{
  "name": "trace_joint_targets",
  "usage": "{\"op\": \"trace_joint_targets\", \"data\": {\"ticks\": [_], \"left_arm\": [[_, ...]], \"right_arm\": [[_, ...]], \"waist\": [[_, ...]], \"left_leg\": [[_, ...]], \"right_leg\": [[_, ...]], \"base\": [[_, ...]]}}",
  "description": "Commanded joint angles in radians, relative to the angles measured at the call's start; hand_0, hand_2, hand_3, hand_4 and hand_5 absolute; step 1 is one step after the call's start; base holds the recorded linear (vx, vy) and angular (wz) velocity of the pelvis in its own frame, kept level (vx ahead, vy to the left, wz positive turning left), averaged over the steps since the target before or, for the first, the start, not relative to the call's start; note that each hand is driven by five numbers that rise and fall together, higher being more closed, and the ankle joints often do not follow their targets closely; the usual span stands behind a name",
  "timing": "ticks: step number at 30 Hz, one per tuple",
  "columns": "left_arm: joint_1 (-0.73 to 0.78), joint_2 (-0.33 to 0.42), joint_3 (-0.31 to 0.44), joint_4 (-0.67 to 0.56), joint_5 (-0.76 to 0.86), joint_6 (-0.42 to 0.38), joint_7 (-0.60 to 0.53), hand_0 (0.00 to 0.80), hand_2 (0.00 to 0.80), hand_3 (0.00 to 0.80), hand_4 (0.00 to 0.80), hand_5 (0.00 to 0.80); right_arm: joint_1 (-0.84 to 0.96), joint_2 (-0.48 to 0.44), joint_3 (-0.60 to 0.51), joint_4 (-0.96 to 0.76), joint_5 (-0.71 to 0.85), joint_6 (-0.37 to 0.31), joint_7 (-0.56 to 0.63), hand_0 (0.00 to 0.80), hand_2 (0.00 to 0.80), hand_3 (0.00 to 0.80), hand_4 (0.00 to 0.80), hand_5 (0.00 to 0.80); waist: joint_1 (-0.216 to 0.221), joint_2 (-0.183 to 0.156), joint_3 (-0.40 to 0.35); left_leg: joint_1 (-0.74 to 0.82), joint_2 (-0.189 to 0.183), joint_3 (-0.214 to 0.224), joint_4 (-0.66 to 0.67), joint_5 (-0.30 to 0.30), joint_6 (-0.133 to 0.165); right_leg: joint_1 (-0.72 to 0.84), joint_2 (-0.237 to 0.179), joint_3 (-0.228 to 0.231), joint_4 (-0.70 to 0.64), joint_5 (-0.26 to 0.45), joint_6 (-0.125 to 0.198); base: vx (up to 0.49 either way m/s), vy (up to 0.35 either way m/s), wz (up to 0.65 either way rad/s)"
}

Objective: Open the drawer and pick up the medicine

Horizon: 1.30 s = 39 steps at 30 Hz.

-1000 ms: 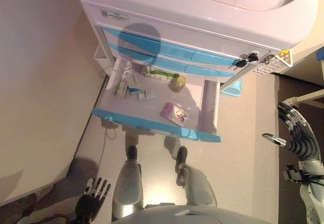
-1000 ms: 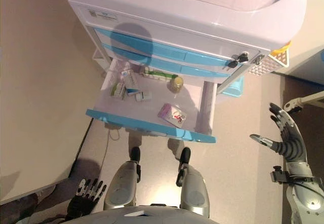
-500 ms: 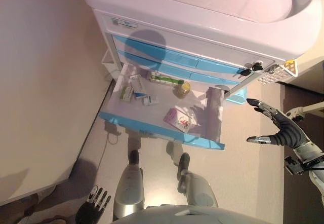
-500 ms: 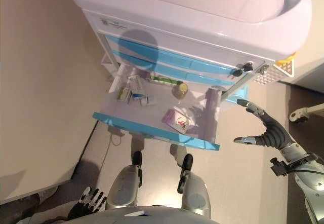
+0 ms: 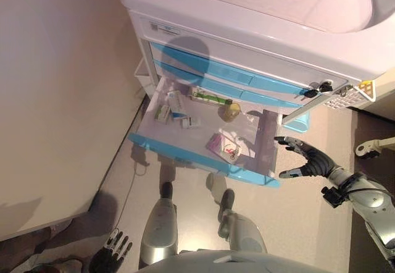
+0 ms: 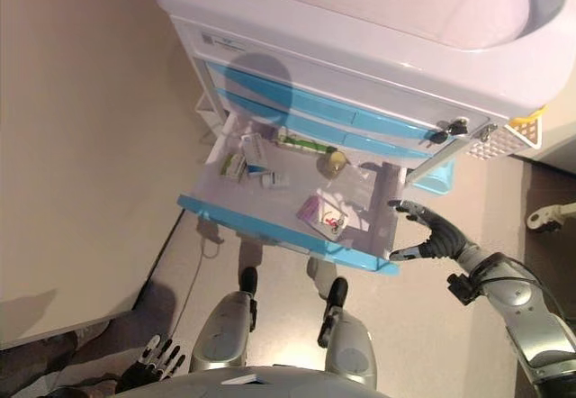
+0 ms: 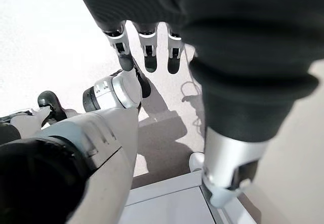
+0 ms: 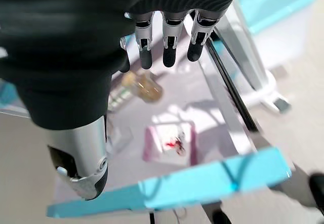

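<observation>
The drawer stands pulled out from the cabinet, blue front lip toward the robot, and the medicine lies loose on its pale floor. Nearest the front sits a pink packet, flat, with bare room all round it. Behind it, toward the far right, a small amber jar; along the back a long green box; to the left a cluster of small boxes lying close together.

The right hand hovers just beside the drawer's right wall, at its outer side, fingers spread and thumb apart, holding nothing. The left hand hangs low by the floor, fingers straight and relaxed, well apart from everything.

Handling call: the pink packet looks light, thin and probably a bit slick, so I'd expect it to slide rather than lift; pinching its near edge seems wisest. The jar looks rigid and rounder, an easier wrap by its sides, but likely to roll or tip if nudged.

Room to move: the drawer above overhangs the back, so the jar and green box sit in a tighter pocket. The right wall is the edge to clear; coming over it puts the hand above the open front, right by the packet.
</observation>
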Motion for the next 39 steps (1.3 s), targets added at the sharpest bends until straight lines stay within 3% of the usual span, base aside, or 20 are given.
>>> {"op": "trace_joint_targets", "data": {"ticks": [1, 13, 20, 39], "left_arm": [[-0.005, 0.033, -0.031, -0.005, 0.054, -0.016, 0.006, 0.000, 0.000, 0.000, 0.000, 0.000], [-0.041, 0.004, -0.063, 0.014, 0.077, -0.024, 0.012, 0.000, 0.000, 0.000, 0.000, 0.000], [-0.035, -0.021, -0.085, -0.001, 0.085, -0.034, 0.030, 0.000, 0.000, 0.000, 0.000, 0.000], [-0.033, -0.057, -0.113, -0.023, 0.073, -0.044, 0.063, 0.000, 0.000, 0.000, 0.000, 0.000]], "right_arm": [[-0.071, 0.021, 0.046, 0.019, 0.046, 0.022, -0.021, 0.000, 0.000, 0.000, 0.000, 0.000], [-0.187, 0.158, 0.157, 0.186, 0.130, 0.112, -0.093, 0.000, 0.000, 0.000, 0.000, 0.000], [-0.221, 0.201, 0.143, 0.207, 0.157, 0.073, -0.142, 0.000, 0.000, 0.000, 0.000, 0.000], [-0.266, 0.256, 0.108, 0.201, 0.265, 0.110, -0.256, 0.000, 0.000, 0.000, 0.000, 0.000]], "waist": [[0.036, 0.016, -0.005], [0.052, 0.046, -0.002], [0.051, 0.056, -0.009], [0.041, 0.068, -0.012]], "left_leg": [[0.023, 0.001, 0.008, -0.073, 0.092, 0.013], [0.023, -0.010, 0.005, -0.080, 0.098, 0.012], [0.028, -0.011, 0.012, -0.084, 0.098, 0.011], [0.032, -0.014, 0.017, -0.078, 0.093, 0.017]], "right_leg": [[0.048, -0.020, 0.005, 0.066, -0.012, 0.038], [0.039, -0.037, -0.004, 0.075, -0.018, 0.028], [0.035, -0.044, -0.006, 0.081, -0.021, 0.025], [0.017, -0.053, 0.002, 0.102, -0.025, 0.020]], "base": [[-0.010, 0.052, 0.06], [-0.009, 0.041, 0.04], [0.008, 0.036, 0.01], [0.002, 0.006, 0.00]]}}
